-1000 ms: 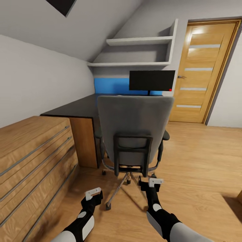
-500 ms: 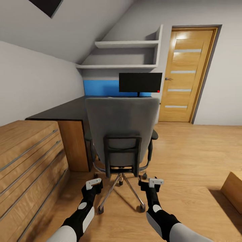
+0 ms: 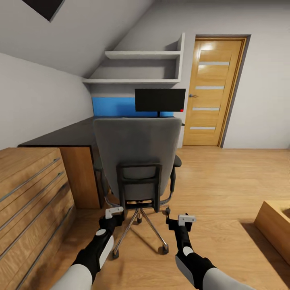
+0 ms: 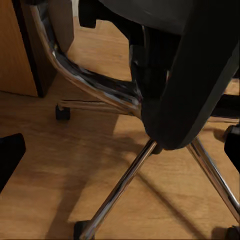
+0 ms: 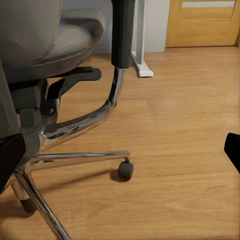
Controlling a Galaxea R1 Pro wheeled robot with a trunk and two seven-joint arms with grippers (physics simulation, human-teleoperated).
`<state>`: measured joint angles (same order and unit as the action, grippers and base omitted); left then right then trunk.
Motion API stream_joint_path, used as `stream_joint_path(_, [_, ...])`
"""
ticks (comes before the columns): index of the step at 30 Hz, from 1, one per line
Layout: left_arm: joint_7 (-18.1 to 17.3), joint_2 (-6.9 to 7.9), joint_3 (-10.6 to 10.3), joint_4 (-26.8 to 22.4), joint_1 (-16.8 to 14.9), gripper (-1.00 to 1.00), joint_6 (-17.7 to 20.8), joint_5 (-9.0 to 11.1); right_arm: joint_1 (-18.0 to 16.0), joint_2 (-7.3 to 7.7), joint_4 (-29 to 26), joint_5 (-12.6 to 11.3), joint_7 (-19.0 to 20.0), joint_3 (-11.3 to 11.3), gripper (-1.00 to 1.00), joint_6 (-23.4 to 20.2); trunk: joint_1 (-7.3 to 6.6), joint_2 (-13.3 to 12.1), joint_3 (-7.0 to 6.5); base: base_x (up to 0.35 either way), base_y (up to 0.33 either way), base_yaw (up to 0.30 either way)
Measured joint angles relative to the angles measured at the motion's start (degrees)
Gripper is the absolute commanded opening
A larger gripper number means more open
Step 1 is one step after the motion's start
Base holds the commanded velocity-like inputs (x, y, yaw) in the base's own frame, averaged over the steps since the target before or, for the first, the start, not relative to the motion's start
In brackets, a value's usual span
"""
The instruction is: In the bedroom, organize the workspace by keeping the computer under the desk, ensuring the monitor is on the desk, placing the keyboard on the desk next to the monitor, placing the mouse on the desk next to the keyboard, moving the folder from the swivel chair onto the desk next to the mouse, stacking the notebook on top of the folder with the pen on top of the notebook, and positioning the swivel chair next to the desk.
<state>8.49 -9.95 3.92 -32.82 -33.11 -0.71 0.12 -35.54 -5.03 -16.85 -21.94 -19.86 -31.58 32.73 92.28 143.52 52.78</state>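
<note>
Grey chair (image 3: 137,161) back faces me beside the desk (image 3: 68,135), monitor (image 3: 160,100) on it | step: approaching for the folder, I judge | left gripper (image 3: 113,214), right gripper (image 3: 183,221): released, empty | next: round the chair.

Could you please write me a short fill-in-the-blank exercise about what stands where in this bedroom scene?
1. The swivel chair stands with its ____ turned toward the robot.
2. The monitor stands on the ____.
3. The door beside the desk is ____.
4. Above the monitor, two white ____ hang on the wall.

Missing words: back; desk; closed; shelves
</note>
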Motion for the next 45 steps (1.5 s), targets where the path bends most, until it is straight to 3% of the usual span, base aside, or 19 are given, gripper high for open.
stream_joint_path(6, [0.2,0.0,0.0,-0.3,0.0,1.0,2.8,0.8,0.0,-0.65,0.1,0.2,0.1,-0.1,1.0,0.0,0.0,0.0,-0.01,0.0,0.0,-0.006])
stream_joint_path(11, [-0.2,0.0,-0.2,2.1,0.0,1.0,0.2,1.5,0.0,-1.39,0.3,0.5,0.2,-0.2,1.0,0.0,0.0,0.0,-0.01,0.0,0.0,-0.001])
stream_joint_path(19, [-1.0,-0.04,-4.3,3.8,0.0,1.0,-3.9,1.6,0.0,-2.03,0.4,0.9,0.6,-0.6,1.0,-0.1,0.0,0.0,-0.01,0.0,0.0,0.0])
stream_joint_path(24, [-1.5,-0.05,-6.2,6.0,0.0,1.0,-7.1,1.6,0.0,-2.24,1.4,4.3,2.6,-1.5,1.0,-0.2,0.0,0.0,-0.01,0.0,0.0,0.0])
stream_joint_path(29, [-1.5,-0.05,-6.6,6.5,0.0,1.0,-8.3,1.6,0.0,-2.27,2.4,6.7,5.3,-1.8,1.0,-0.2,0.0,0.0,-0.01,0.0,0.0,0.0])
stream_joint_path(45, [-1.5,-0.05,-6.7,6.7,0.0,1.0,-8.8,1.6,0.0,-2.28,2.7,7.5,6.5,-1.9,1.0,-0.1,0.0,0.0,-0.01,0.113,0.0,0.0])
